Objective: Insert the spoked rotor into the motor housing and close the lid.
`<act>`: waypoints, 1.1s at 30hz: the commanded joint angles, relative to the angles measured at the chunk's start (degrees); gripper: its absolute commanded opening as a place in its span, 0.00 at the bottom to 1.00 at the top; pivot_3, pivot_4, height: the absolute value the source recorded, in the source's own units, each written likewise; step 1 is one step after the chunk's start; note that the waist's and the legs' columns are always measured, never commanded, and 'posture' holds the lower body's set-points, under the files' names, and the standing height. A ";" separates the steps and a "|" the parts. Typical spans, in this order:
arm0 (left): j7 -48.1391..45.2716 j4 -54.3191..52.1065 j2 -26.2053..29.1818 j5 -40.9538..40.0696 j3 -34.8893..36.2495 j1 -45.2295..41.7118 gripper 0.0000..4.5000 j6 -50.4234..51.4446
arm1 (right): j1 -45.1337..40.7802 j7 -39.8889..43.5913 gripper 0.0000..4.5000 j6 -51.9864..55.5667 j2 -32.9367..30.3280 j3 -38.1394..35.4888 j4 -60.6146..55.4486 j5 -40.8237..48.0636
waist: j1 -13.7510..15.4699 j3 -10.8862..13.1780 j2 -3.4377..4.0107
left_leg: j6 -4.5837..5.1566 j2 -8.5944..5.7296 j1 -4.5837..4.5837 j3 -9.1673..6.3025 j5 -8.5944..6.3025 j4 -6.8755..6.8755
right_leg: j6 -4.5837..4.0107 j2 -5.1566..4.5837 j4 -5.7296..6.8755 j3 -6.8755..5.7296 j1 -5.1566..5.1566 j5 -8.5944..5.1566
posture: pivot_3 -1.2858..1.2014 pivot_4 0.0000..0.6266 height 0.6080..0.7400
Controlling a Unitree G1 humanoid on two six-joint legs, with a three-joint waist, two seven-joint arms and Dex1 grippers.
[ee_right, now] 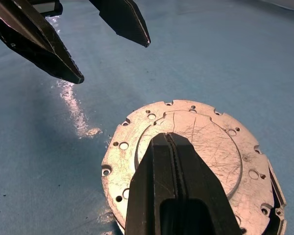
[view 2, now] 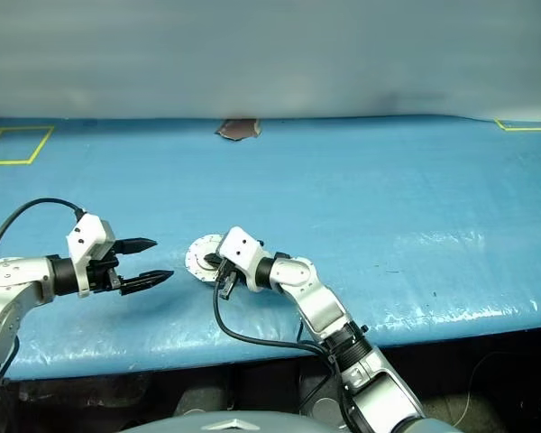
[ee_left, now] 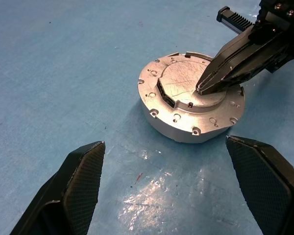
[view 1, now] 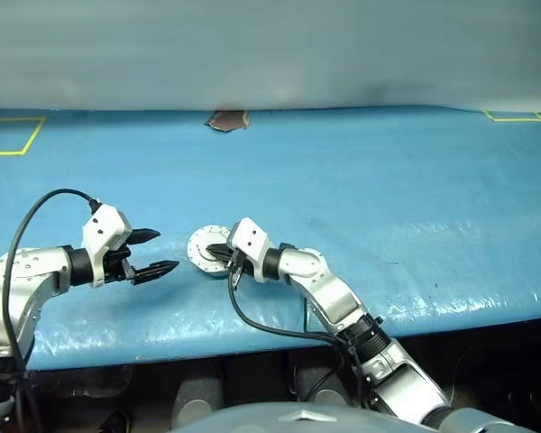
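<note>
Near the front edge of the blue table (view 1: 415, 207), the motor housing (view 1: 205, 249) is seen lying flat, its round axis upright and the lid (ee_left: 193, 88) closed over it, scratched silver face upward. No long axis can be made out on the round body; a dark notch in its rim is turned toward the left gripper (view 1: 153, 253). The right gripper (ee_left: 202, 89) is held with its fingers pressed together, their joined tips set on the raised centre of the lid. The left gripper is kept just beside the housing on its left, clear of it, fingers spread wide and aimed at it. Wide bare blue surface is left behind and to the right of the housing. Farther back, yellow tape lines (view 1: 13, 135) mark the corners, and a small brown patch (view 1: 226, 120) lies at the far edge.
</note>
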 commanded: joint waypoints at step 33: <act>1.38 0.40 -0.71 -0.62 -1.52 -2.44 0.96 -0.07 | -1.10 -2.71 0.98 0.94 2.69 -4.16 -2.54 3.98 | 0.16 0.05 -0.05 | -0.01 -0.02 -0.63 0.03 0.00 -0.15 | 0.01 -0.01 -0.13 -0.03 -0.34 0.00 | 0.52 0.24 1.00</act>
